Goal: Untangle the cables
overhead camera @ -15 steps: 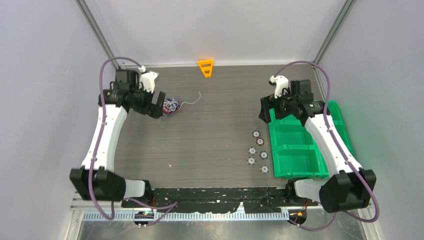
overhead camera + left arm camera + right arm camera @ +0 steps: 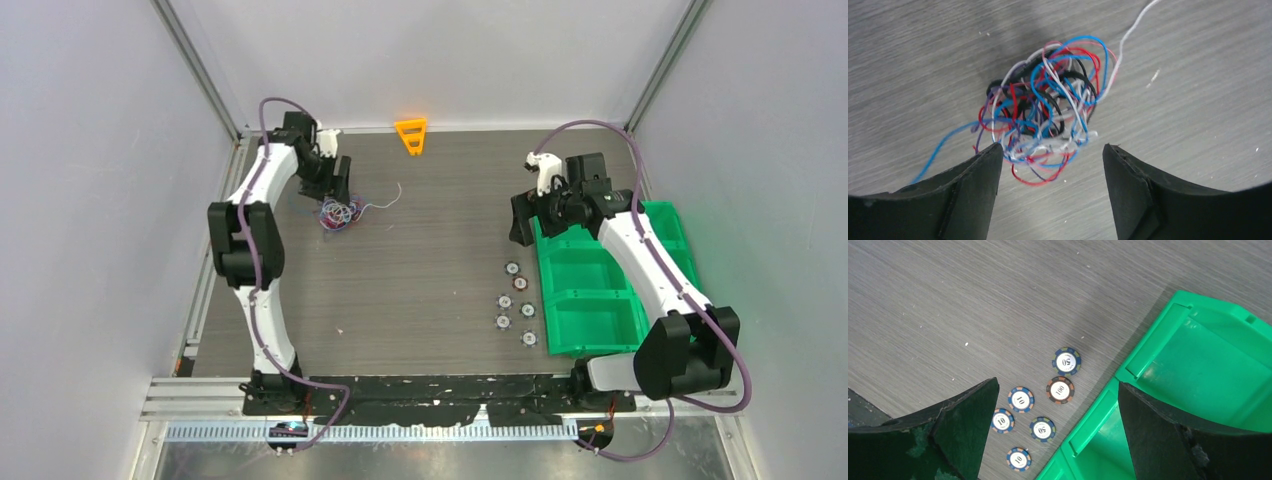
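Note:
The cables (image 2: 341, 212) lie as a small tangled clump of white, red, blue, purple and black wires at the table's back left, with a white strand trailing right. In the left wrist view the clump (image 2: 1045, 107) sits just ahead of the fingertips. My left gripper (image 2: 336, 190) (image 2: 1050, 150) is open and empty, just behind the clump. My right gripper (image 2: 524, 220) (image 2: 1058, 387) is open and empty, over the left edge of the green bin.
A green compartment bin (image 2: 600, 285) (image 2: 1198, 355) stands at the right. Several poker chips (image 2: 515, 305) (image 2: 1040, 395) lie on the table left of it. An orange triangular piece (image 2: 411, 135) lies at the back edge. Grey walls enclose the table.
The left arm has stretched out toward the back, its gripper now behind the clump rather than left of it. The right gripper shifted slightly left and back.

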Robot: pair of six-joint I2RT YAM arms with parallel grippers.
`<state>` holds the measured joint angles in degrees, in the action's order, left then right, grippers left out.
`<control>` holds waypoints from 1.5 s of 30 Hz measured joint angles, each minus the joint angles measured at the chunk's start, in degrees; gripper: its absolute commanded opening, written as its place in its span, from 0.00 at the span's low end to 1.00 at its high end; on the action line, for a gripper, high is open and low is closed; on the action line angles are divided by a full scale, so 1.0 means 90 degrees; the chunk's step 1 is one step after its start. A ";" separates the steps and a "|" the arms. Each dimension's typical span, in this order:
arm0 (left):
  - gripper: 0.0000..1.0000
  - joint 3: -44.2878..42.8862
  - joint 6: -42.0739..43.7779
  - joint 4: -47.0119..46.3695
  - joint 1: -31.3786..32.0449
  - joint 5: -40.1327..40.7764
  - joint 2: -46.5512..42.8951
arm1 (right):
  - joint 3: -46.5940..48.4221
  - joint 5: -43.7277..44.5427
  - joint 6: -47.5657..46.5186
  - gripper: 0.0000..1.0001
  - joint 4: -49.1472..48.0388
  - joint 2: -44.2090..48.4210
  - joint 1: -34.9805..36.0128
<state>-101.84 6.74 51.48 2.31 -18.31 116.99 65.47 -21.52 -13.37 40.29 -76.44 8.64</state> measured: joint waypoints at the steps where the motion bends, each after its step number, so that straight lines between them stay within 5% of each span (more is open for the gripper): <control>1: 0.62 -0.0277 -0.0090 0.0051 0.0012 0.0010 0.0291 | 0.0000 -0.0019 0.0000 0.95 0.0024 -0.0029 0.0019; 2: 0.58 -0.0580 -0.0182 0.0112 0.0034 0.0007 0.0600 | 0.0000 -0.0034 0.0000 0.95 0.0044 -0.0068 0.0041; 7: 0.02 -0.0466 -0.0517 0.0163 0.0112 -0.0175 0.0928 | 0.0000 -0.0136 0.0024 0.95 0.0063 -0.0216 0.0143; 13: 0.00 0.0986 -0.0894 -0.0330 0.0270 -0.1365 0.0168 | 0.0000 -0.0452 0.0318 0.97 -0.0192 -0.0537 0.0423; 17: 0.00 0.2489 -0.1613 -0.1122 0.0500 -0.2543 -0.1416 | 0.0185 -0.0729 0.0651 0.97 -0.0459 -0.0879 0.0886; 22: 0.00 0.3497 -0.2931 -0.2994 0.0733 -0.3694 -0.3009 | 0.0619 -0.1056 0.1100 0.95 -0.1001 -0.1292 0.1508; 31: 0.00 0.5127 -0.6266 -0.7135 0.0942 -0.4639 -0.3218 | 0.0889 -0.1520 0.2195 0.98 -0.2637 -0.1639 0.2455; 35: 0.00 0.5384 -0.7434 -0.8582 0.1037 -0.4818 -0.3208 | 0.0976 -0.1508 0.2504 0.67 -0.3259 -0.1974 0.2732; 38: 0.00 0.5433 -0.7912 -0.9226 0.1047 -0.4901 -0.3242 | 0.0974 -0.1331 0.2562 0.17 -0.3376 -0.2147 0.2817; 39: 0.00 0.5484 -0.8043 -0.9379 0.1047 -0.4918 -0.3286 | 0.0964 -0.1224 0.2552 0.08 -0.3390 -0.2161 0.2820; 45: 0.00 0.5778 -0.7793 -0.8731 0.0729 -0.4891 -0.4000 | 0.0763 -0.0682 0.2458 0.05 -0.3441 -0.2030 0.2727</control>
<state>-49.84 -63.40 -27.09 8.86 -62.33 80.99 72.34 -27.66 8.75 9.32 -94.72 33.19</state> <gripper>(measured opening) 0.011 0.117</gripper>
